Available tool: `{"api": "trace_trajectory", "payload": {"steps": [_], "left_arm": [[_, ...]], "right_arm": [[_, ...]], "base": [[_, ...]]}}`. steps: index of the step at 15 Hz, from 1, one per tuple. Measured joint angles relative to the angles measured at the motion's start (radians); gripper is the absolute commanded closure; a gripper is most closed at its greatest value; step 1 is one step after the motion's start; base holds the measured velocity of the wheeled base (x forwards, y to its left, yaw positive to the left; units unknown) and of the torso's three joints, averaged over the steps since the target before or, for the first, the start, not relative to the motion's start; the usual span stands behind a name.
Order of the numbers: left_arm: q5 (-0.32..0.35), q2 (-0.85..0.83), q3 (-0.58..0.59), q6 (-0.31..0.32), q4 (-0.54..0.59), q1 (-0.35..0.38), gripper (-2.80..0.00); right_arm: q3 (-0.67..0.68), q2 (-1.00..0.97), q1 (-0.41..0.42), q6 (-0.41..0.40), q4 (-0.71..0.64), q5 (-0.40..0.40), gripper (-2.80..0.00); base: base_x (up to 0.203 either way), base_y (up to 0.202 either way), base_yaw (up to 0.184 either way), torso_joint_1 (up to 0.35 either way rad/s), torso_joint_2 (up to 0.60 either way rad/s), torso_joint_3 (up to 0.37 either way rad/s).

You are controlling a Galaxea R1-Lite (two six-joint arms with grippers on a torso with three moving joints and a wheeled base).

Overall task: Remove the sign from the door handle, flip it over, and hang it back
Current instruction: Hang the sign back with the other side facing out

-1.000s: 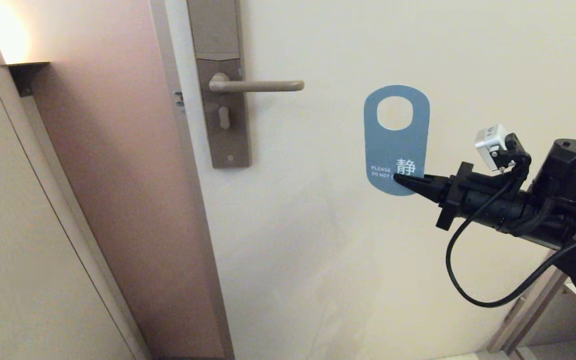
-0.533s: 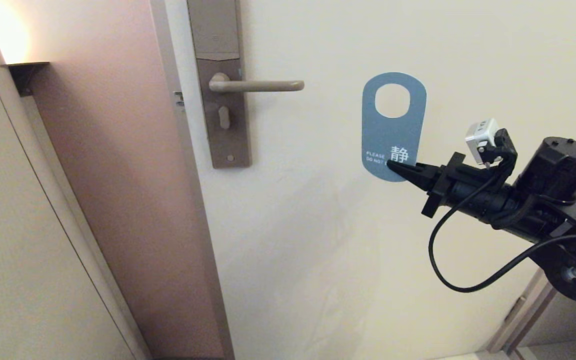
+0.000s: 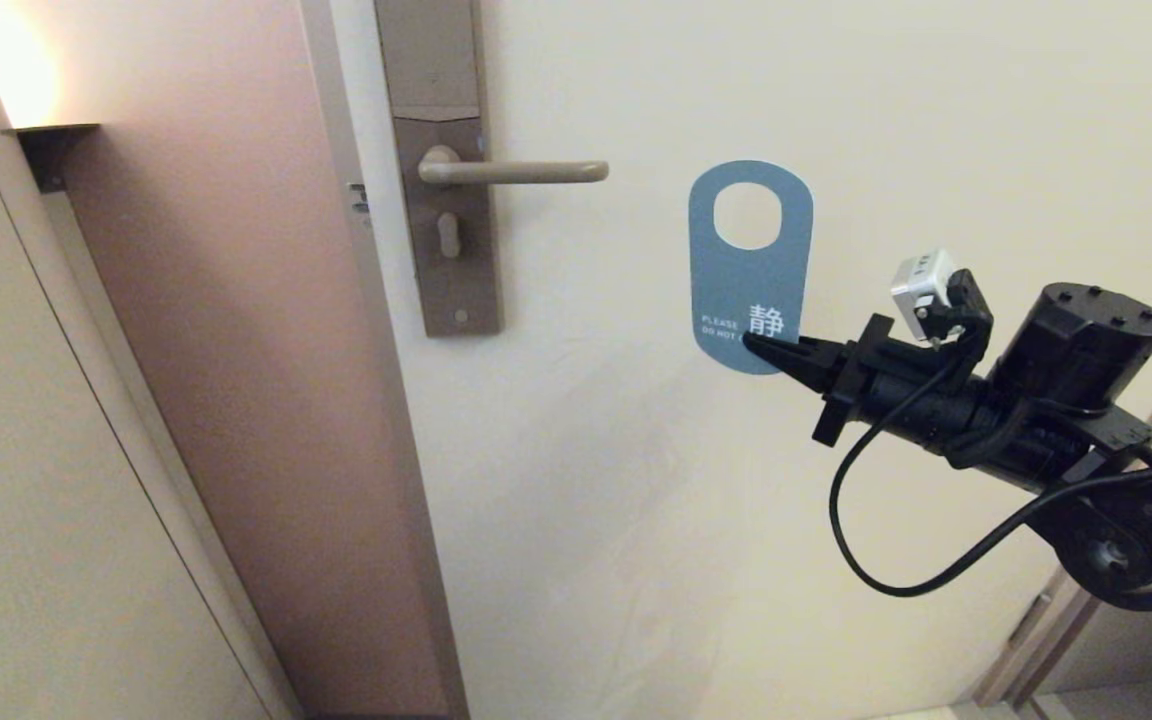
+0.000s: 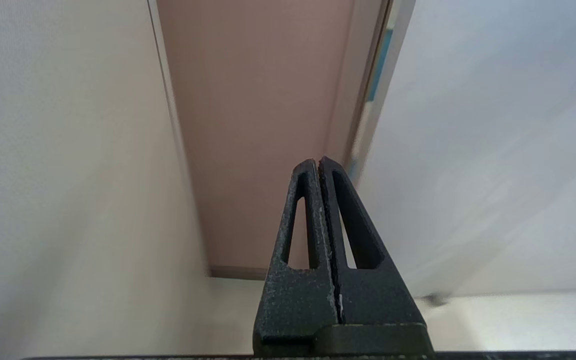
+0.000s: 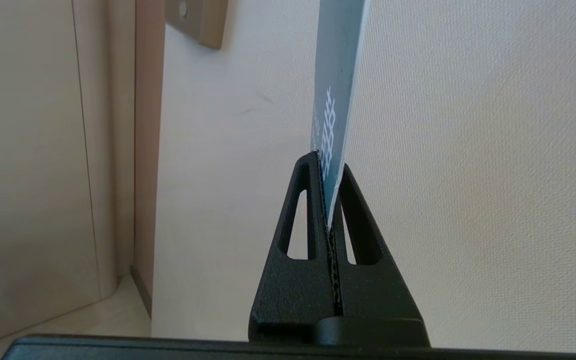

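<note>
Since a second ago, my right gripper [image 3: 748, 345] has carried the sign [image 3: 748, 262] leftward, closer to the door handle [image 3: 513, 171], after a brief rise half a second back. Going left to right in the head view: a brown door frame [image 3: 236, 350] runs down beside the tall lock plate [image 3: 441, 180], and the handle sticks out horizontally from it toward the right, bare, with nothing hanging on it. To the right of the lever's free end and a little lower, the sign stands upright in front of the pale door [image 3: 636, 500], its blue face with white lettering toward me and its oval hole at the top. My right gripper is clamped on the sign's lower right corner, fingers pinching the card edge-on, as the right wrist view shows [image 5: 329, 165]. My left gripper [image 4: 318, 162] is out of the head view; its wrist camera shows the fingers pressed together on nothing, pointing at the door frame.
</note>
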State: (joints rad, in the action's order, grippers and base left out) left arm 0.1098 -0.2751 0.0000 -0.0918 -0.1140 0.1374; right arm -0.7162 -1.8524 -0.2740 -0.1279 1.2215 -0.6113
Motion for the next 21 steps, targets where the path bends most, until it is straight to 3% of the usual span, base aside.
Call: {"api": "trace_trajectory", "payload": {"steps": [2,7,9,11,13,18,21], "left_arm": [[0.0,0.0,0.0,-0.011,-0.001,0.0,0.0],[-0.053,0.0,0.0,0.204,-0.035,0.0,0.0],[-0.071,0.0,0.0,0.248,-0.111,0.0,0.0],[-0.13,0.0,0.0,0.24,-0.156,0.0,0.0],[-0.194,0.0,0.0,0.205,-0.095,0.0,0.0],[-0.195,0.0,0.0,0.219,-0.009,0.0,0.0],[-0.174,-0.001,0.0,0.188,0.002,0.0,0.0]], "right_arm": [[0.0,-0.006,0.0,0.0,0.0,0.0,0.0],[-0.001,-0.014,0.0,0.0,0.0,0.031,0.0],[-0.001,-0.015,0.0,-0.001,0.001,0.042,0.0],[0.0,-0.016,0.0,-0.001,0.012,0.043,0.0],[0.0,-0.016,0.0,-0.001,0.029,0.045,0.0],[0.002,-0.017,0.0,-0.001,0.036,0.046,0.0],[0.0,-0.017,0.0,0.0,0.037,0.045,0.0]], "base": [[0.0,0.0,0.0,0.0,0.0,0.0],[0.0,0.0,0.0,0.0,0.0,0.0],[0.0,0.0,0.0,0.0,0.0,0.0],[0.0,0.0,0.0,0.0,0.0,0.0],[0.0,0.0,0.0,0.0,0.0,0.0],[0.0,0.0,0.0,0.0,0.0,0.0],[0.0,0.0,0.0,0.0,0.0,0.0]]}}
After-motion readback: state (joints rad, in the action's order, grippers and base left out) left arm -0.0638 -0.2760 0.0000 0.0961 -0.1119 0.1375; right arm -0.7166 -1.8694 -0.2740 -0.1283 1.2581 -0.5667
